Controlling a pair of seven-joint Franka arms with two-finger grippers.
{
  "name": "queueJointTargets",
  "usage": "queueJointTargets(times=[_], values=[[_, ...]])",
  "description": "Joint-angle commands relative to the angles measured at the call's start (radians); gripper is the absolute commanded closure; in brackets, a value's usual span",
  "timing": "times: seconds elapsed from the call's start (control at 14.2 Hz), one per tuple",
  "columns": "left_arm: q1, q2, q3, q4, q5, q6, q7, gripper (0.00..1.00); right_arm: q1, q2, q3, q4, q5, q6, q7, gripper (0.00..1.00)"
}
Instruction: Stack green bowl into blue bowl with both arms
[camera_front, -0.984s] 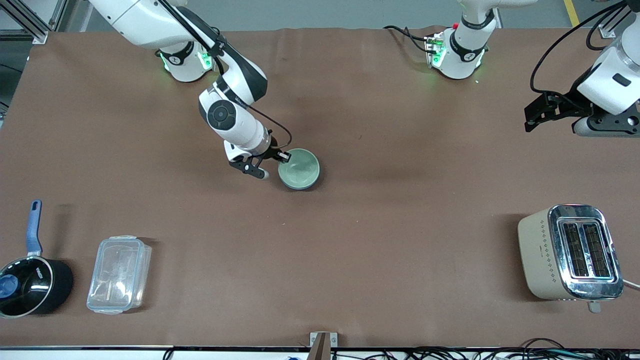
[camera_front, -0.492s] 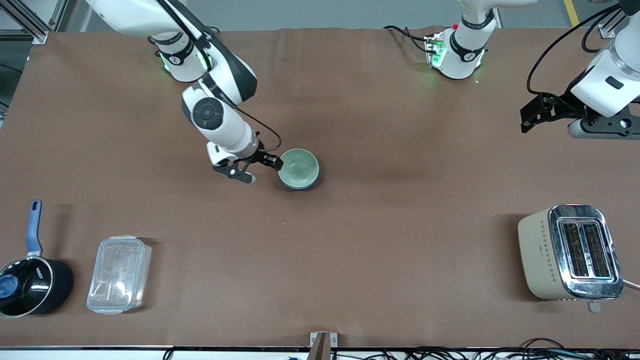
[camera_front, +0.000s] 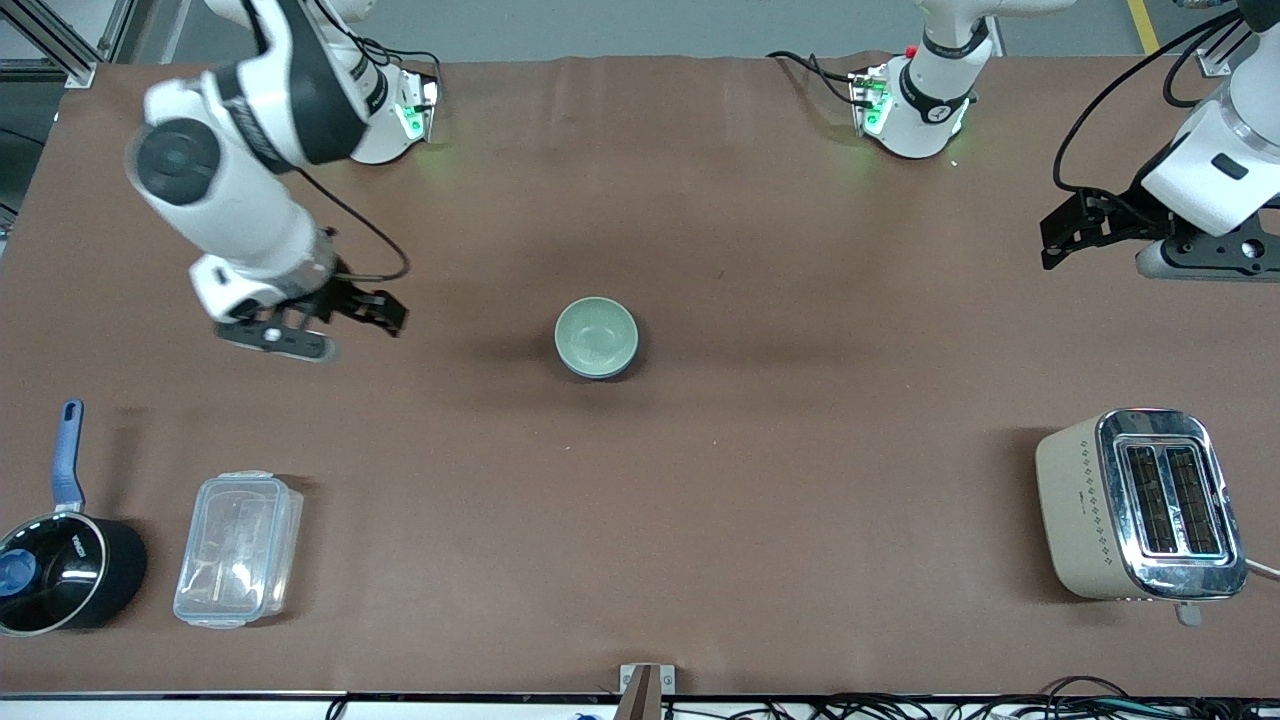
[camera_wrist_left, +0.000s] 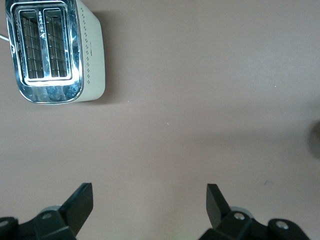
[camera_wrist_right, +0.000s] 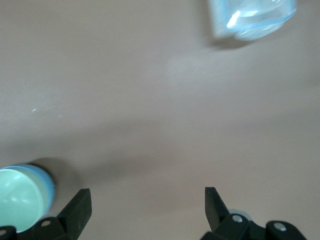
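The pale green bowl (camera_front: 596, 335) sits nested inside the blue bowl (camera_front: 627, 364) at the middle of the table; only the blue bowl's outer rim shows around it. The right wrist view catches the green bowl (camera_wrist_right: 15, 200) and the blue bowl's wall (camera_wrist_right: 47, 186) at its edge. My right gripper (camera_front: 385, 312) is open and empty over bare table, apart from the bowls toward the right arm's end; its jaws (camera_wrist_right: 147, 202) stand wide. My left gripper (camera_front: 1055, 235) is open and empty (camera_wrist_left: 150, 200) over bare table at the left arm's end.
A cream and chrome toaster (camera_front: 1140, 505) stands near the front camera at the left arm's end, also in the left wrist view (camera_wrist_left: 52, 50). A clear plastic container (camera_front: 238, 548) and a black saucepan with blue handle (camera_front: 60, 570) stand at the right arm's end.
My right gripper has drawn away from the stacked bowls' rim toward the right arm's end of the table and risen. The bowls stay put. The left arm has barely moved.
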Motion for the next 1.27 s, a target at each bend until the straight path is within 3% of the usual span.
queueJointTargets(times=[0.0, 0.14, 0.35, 0.56, 0.77, 0.91, 1.2], values=[[0.005, 0.003, -0.003, 0.022, 0.018, -0.012, 0.025, 0.00, 0.000, -0.093, -0.119, -0.025, -0.006, -0.048, -0.197, 0.00], [0.005, 0.003, -0.003, 0.022, 0.018, -0.012, 0.051, 0.00, 0.004, -0.116, -0.206, 0.044, 0.006, -0.130, -0.308, 0.00], [0.003, 0.003, -0.003, 0.022, 0.018, -0.012, 0.057, 0.00, 0.009, -0.098, -0.263, 0.242, 0.011, -0.314, -0.327, 0.00], [0.006, -0.001, -0.003, 0.022, 0.015, -0.012, 0.057, 0.00, 0.010, -0.072, -0.303, 0.349, 0.011, -0.348, -0.330, 0.00], [0.008, -0.001, -0.003, 0.022, 0.015, -0.018, 0.057, 0.00, 0.012, -0.012, -0.310, 0.475, 0.011, -0.483, -0.331, 0.00], [0.008, 0.000, -0.003, 0.022, 0.015, -0.018, 0.057, 0.00, 0.018, -0.014, -0.308, 0.453, 0.011, -0.543, -0.373, 0.00], [0.005, 0.002, -0.003, 0.023, 0.017, -0.018, 0.055, 0.00, 0.016, -0.012, -0.308, 0.430, 0.012, -0.482, -0.385, 0.00]])
